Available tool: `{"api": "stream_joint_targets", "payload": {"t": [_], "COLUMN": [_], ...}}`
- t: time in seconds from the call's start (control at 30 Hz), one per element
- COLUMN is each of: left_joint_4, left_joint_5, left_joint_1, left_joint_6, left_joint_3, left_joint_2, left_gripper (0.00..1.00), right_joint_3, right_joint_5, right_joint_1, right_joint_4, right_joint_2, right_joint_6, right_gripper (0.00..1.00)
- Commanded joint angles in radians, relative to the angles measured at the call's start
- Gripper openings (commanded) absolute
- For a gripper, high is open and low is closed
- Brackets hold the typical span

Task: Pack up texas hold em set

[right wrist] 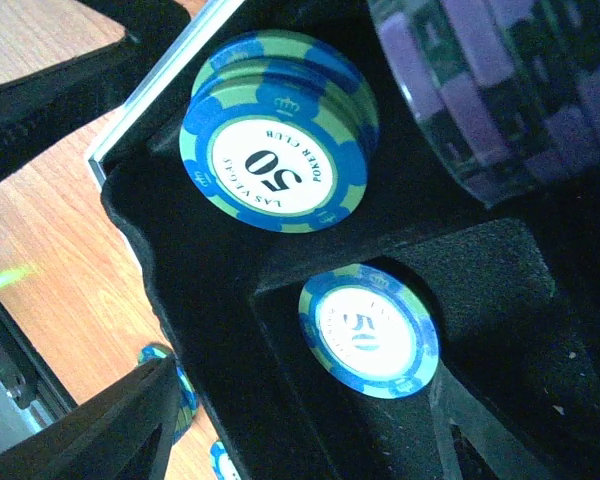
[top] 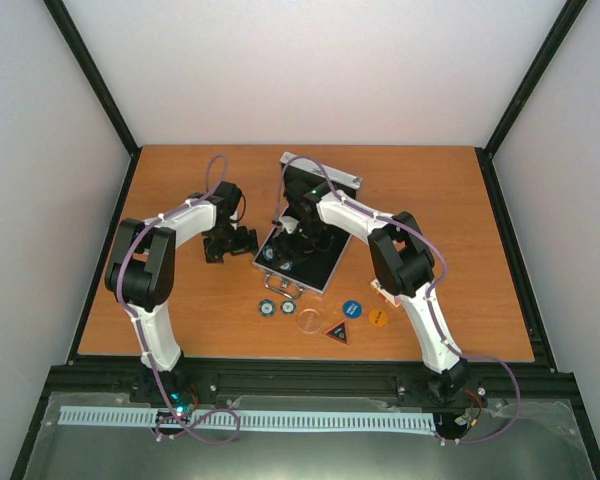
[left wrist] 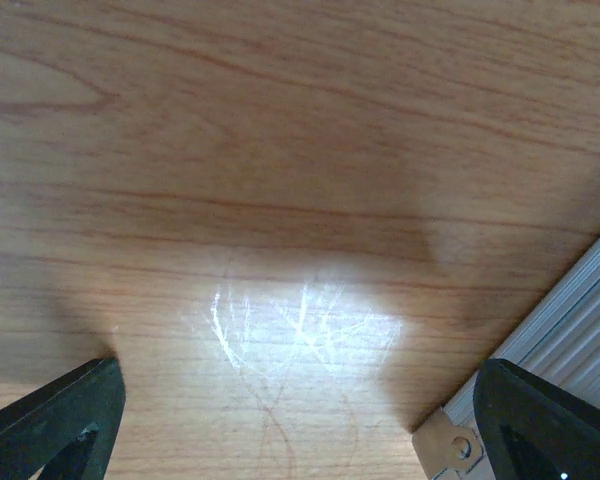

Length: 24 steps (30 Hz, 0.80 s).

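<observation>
Left arm bent at the elbow; left gripper (top: 232,245) sits low just left of the case (top: 322,272), jaws spread wide, empty. Right arm reaches across; I have the right gripper (top: 292,238) over the case's interior, jaws parted, gripping nothing.

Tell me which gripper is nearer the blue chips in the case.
Right. The right gripper is directly above the blue chips in the case; the left gripper is outside it, over the table to its left.

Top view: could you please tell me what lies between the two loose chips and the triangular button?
A clear round disc lies between the loose chips and the triangular button; it shows in the top view.
</observation>
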Motion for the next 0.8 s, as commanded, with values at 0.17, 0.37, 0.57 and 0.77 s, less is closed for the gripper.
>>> {"api": "stream_joint_targets", "payload": {"t": [0.17,0.37,0.57,0.77], "left_joint_4": [0.026,0.027,0.028,0.021], "left_joint_5": [0.057,0.057,0.057,0.051], "left_joint_1": [-0.021,-0.022,-0.023,-0.023], "left_joint_6": [-0.006,-0.001,0.001,0.009], "left_joint_3": [-0.009,-0.003,0.001,0.006], "left_joint_2": [0.051,0.058,0.062,0.063], "left_gripper": [0.99,0.98,0.98,0.98], "right_joint_3": [0.006,0.042,0.041,0.050], "right_joint_5": [-0.122,-0.175,-0.195,-0.021], "right_joint_1": [0.013,0.013,0.021,0.016], "right_joint_4": [0.035,0.043,0.052,0.008], "right_joint_2": [-0.080,-0.099,-0.084,-0.084], "right_joint_6": [-0.007,-0.010,-0.017,0.006], "right_gripper": [0.69,0.68,0.67,0.69]}}
